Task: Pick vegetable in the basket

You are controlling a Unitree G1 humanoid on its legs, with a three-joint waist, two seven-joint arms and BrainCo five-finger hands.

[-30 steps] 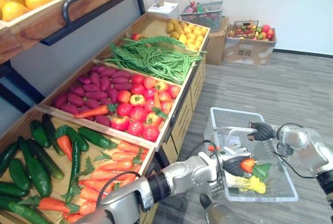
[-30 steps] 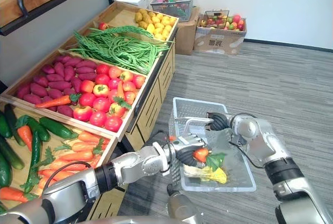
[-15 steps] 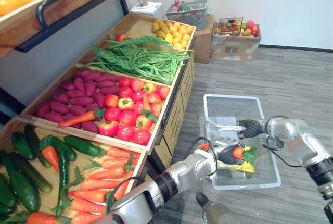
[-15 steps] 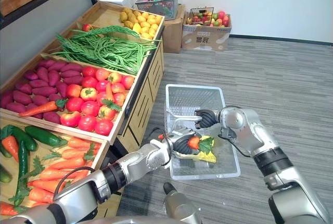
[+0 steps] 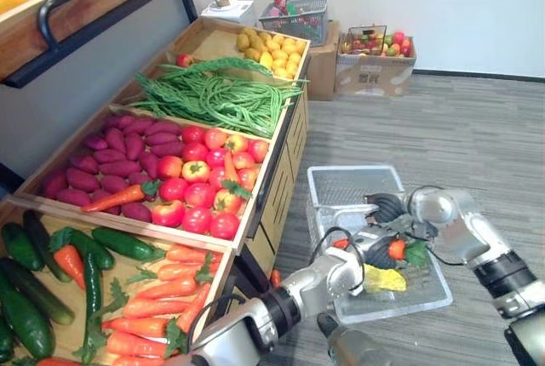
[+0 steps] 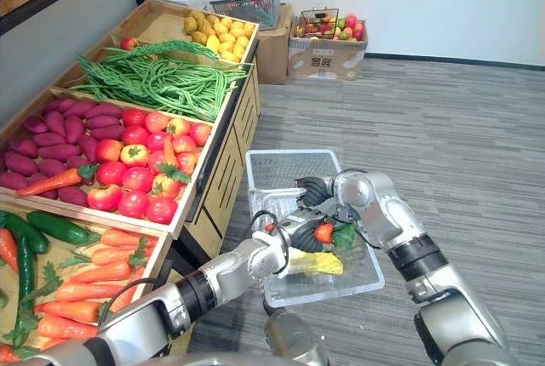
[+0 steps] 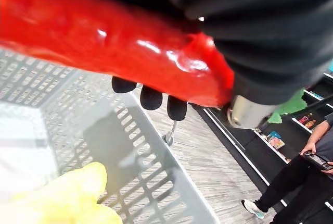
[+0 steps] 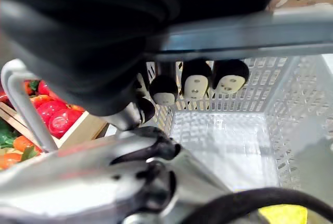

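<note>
Where the produce crates end, the left hand holds a red vegetable, perhaps a carrot, in curled fingers above the white basket, over a yellow item lying inside. Just beyond it, the right hand has its fingers wrapped round the basket's handle.

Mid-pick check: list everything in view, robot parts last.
Basket: one, white mesh, beside stand.
Yellow vegetable: one, yellow, in basket.
Red vegetable: one, red, held over basket.
Carrots: many, orange, stand's near end.
Cucumbers: several, dark green, near end.
Sweet potatoes: many, purple, stand's middle.
Round fruits: many, red, stand's middle.
Green beans: heap, green, beyond middle.
Yellow fruits: many, yellow, stand's far end.
Boxes: two, brown, far wall.
Person: one, dark trousers, beyond basket.
Left hand: dark, shut on red vegetable.
Right hand: dark, shut on basket handle.
</note>
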